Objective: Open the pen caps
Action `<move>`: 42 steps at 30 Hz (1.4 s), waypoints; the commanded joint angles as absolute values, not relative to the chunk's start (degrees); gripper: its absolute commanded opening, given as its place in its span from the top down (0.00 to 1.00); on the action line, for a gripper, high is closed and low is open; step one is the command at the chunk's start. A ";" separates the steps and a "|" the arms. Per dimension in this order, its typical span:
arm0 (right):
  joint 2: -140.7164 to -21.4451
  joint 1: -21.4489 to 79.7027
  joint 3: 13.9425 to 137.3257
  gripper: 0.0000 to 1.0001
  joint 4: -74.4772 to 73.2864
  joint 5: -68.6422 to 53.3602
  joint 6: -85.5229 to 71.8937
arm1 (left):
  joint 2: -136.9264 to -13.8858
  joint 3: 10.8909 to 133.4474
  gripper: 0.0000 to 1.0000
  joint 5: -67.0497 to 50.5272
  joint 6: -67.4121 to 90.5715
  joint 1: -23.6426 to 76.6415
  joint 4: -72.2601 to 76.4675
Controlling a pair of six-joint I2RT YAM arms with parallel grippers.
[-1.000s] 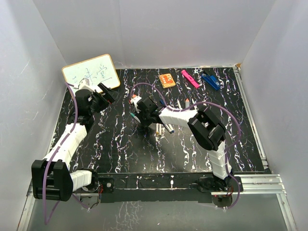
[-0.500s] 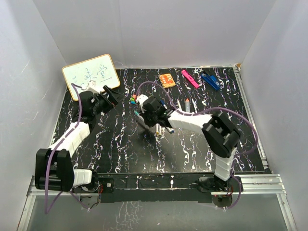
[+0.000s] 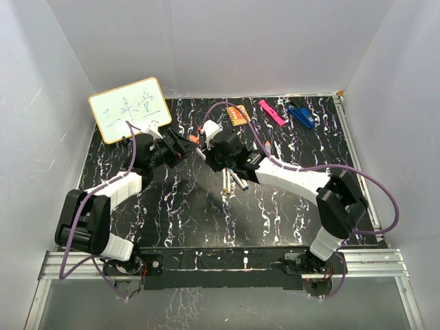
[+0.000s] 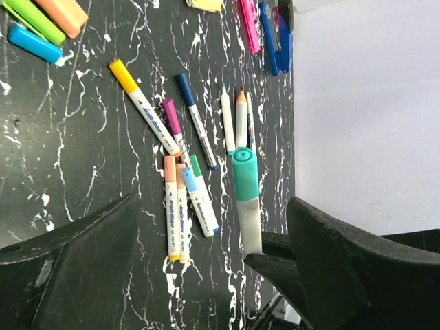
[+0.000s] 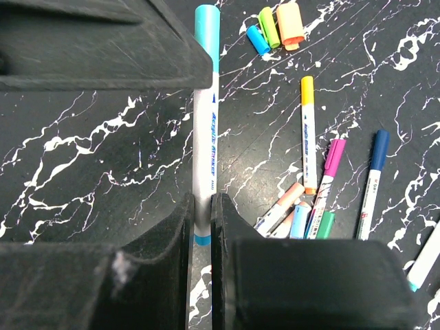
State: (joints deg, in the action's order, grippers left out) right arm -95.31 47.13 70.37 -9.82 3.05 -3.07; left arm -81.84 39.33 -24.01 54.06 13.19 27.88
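My right gripper (image 5: 201,199) is shut on the white barrel of a pen (image 5: 205,137) and holds it above the table. Its teal cap (image 5: 206,27) points at my left gripper (image 4: 213,206). The left gripper is open, and the cap (image 4: 245,173) sits between its fingers, nearer the right finger (image 4: 357,261), touching neither. In the top view both grippers meet at mid-table, left (image 3: 180,146) and right (image 3: 205,148). Several capped pens (image 4: 180,172) lie in a loose pile below. Three loose caps, blue (image 5: 258,39), green (image 5: 269,26) and orange (image 5: 290,17), lie together.
A whiteboard (image 3: 129,108) leans at the back left corner. An orange card (image 3: 238,115), a slim pink object (image 3: 271,112) and a blue stapler (image 3: 300,115) lie along the back edge. White walls enclose the black marbled table (image 3: 172,213).
My left gripper has swung right toward the table's middle. My right gripper has moved up with the pen, so the two now meet.
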 commanded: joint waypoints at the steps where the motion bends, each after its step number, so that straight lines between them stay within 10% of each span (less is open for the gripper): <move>1: -92.19 46.93 69.43 1.00 -6.71 3.55 -3.50 | -83.51 40.87 0.16 -24.31 57.03 14.71 33.43; 42: -91.58 46.92 68.64 1.00 -6.94 -0.10 -3.60 | -89.55 42.15 0.77 -26.04 62.01 16.12 43.33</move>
State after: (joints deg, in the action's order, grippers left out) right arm -92.07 47.13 67.59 -9.52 0.01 -3.14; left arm -89.62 40.86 -24.58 62.19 15.92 40.71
